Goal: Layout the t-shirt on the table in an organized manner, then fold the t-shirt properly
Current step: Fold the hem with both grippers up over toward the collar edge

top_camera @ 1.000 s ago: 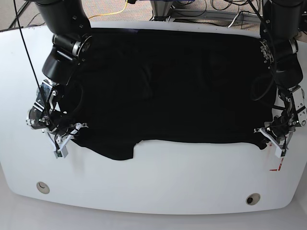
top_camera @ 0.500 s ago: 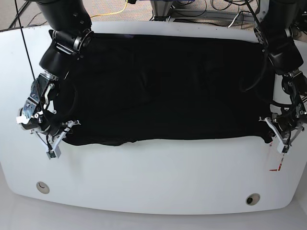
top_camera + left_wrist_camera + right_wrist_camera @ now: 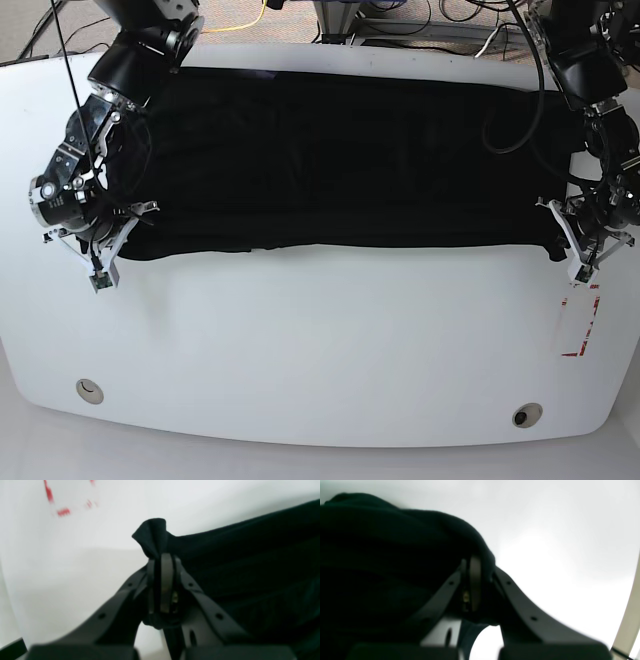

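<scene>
Both grippers, left (image 3: pixel 580 262) and right (image 3: pixel 108 262), are clamped on opposite corners of the t-shirt (image 3: pixel 350 160), stretched across the table (image 3: pixel 330 350).

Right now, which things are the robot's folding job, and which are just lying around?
For the job:
- t-shirt, stretched wide
- table under it
- left gripper, fingers pinching one shirt end
- right gripper, fingers pinching the other end

Just lying about:
- red tape marks on the table
- two round holes
- cables behind the table
</scene>
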Tool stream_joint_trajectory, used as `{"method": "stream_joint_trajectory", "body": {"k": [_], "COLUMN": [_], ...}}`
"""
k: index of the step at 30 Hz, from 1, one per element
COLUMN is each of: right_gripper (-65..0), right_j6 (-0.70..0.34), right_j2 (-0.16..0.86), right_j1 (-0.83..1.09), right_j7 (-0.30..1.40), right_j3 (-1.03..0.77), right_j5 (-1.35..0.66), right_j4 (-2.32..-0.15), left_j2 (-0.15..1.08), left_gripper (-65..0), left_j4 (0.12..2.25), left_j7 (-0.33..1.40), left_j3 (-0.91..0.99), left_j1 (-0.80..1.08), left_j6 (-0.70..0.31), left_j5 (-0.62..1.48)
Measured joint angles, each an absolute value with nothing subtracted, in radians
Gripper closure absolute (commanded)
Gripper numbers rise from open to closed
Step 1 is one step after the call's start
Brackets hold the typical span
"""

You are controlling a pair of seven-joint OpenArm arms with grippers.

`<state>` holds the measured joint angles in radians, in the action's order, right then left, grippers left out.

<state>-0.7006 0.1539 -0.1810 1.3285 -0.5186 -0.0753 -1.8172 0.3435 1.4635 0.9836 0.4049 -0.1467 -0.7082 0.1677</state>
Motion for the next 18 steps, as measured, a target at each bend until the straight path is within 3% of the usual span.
{"method": "stream_joint_trajectory", "body": {"k": [18], "right_gripper": [-0.8], "right_j6": [-0.700], "right_j2": [0.144], "right_j1": [0.108], "right_j7": [1.328], "right_j3": [-0.524], "right_j5": [-0.175], "right_j4": [-1.921], "left_j2": [0.378], "left_gripper": [0.0], "left_j4": [1.474], "left_j7": [0.984], "left_j3": [0.384], "left_j1": [-0.027], "left_j6": [-0.708], "left_j5": [0.149]}}
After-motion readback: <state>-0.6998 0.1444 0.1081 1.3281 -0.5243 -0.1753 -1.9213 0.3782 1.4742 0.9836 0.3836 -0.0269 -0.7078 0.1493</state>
